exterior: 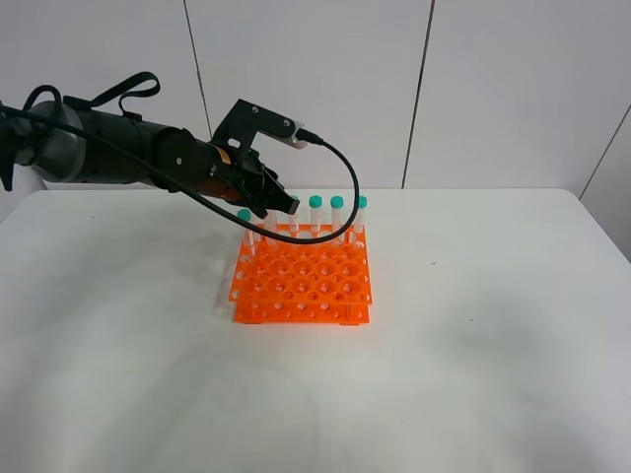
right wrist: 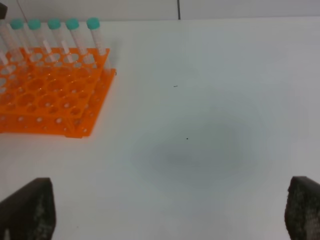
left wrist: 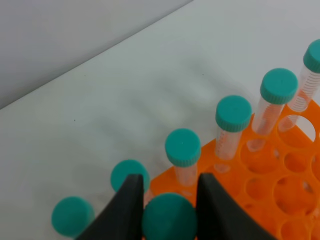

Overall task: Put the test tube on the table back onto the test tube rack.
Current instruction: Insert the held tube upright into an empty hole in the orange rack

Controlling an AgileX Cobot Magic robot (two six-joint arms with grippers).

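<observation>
The left arm (exterior: 118,153) is angling down over the test tube rack's (exterior: 301,281) back row, the left gripper (left wrist: 170,187) clamping the test tube (left wrist: 169,219) by its cap, while the right gripper (right wrist: 170,210) is hanging wide open above the table (exterior: 473,345).

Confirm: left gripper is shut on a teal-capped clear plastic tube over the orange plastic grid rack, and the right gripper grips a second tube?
No. The right gripper grips nothing: the right wrist view shows its jaws wide open over the white table. The left gripper is indeed shut on the teal-capped tube over the orange rack.
</observation>
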